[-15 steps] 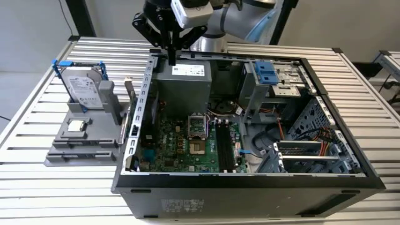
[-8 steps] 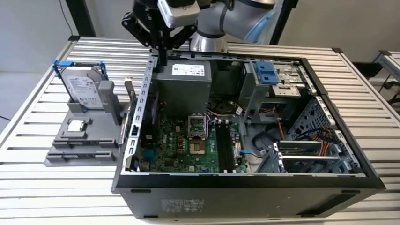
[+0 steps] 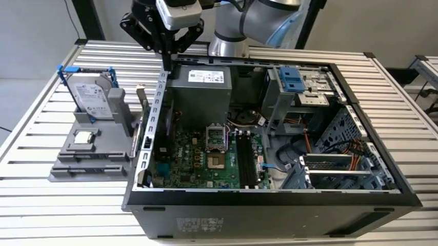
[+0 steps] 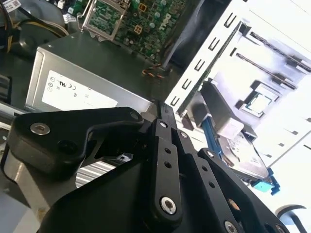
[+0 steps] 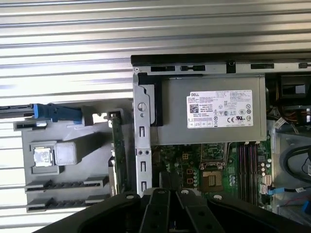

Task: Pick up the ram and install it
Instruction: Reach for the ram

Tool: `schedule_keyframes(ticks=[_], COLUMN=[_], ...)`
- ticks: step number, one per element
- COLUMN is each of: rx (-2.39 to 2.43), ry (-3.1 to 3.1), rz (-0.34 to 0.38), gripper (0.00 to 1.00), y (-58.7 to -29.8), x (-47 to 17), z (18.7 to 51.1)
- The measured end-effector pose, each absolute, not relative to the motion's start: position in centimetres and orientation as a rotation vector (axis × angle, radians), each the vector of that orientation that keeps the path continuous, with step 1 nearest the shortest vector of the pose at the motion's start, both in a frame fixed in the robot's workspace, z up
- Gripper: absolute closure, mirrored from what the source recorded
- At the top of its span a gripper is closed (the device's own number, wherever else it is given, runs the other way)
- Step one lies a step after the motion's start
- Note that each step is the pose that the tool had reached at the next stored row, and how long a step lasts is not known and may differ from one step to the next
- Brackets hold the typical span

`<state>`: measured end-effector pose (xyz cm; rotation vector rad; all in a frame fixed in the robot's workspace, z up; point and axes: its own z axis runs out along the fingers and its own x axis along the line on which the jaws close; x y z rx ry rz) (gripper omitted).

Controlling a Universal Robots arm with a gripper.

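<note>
The ram (image 3: 142, 108) sits in the long dark slots at the near end of the grey holder (image 3: 89, 165), beside the open computer case (image 3: 274, 197). In the first wrist view the ram (image 5: 116, 145) shows edge-on, at the lower left. My gripper (image 3: 169, 51) hangs above the case's far corner at the exterior view's left, higher than the ram and apart from it. Its black fingers (image 4: 163, 121) lie together, shut, with nothing between them. The dark memory slots (image 3: 243, 159) lie on the green motherboard inside the case.
The holder also carries a silver hard drive in a blue bracket (image 3: 89, 97) and a small square processor (image 3: 83, 137). A grey power supply (image 3: 202, 92) fills the case's far corner. Cables and drive cages (image 3: 301, 84) crowd the case at the exterior view's right. A slatted metal table (image 3: 41, 205) lies beneath.
</note>
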<state>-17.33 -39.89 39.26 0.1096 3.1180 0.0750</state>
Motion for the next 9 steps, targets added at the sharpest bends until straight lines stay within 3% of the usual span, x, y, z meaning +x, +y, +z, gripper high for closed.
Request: schedule_keyframes(ticks=[9], rx=[0.098], ry=[3.119], rz=[0.075], gripper=[1.00], y=[-39.9], x=[-20.0], z=[39.3])
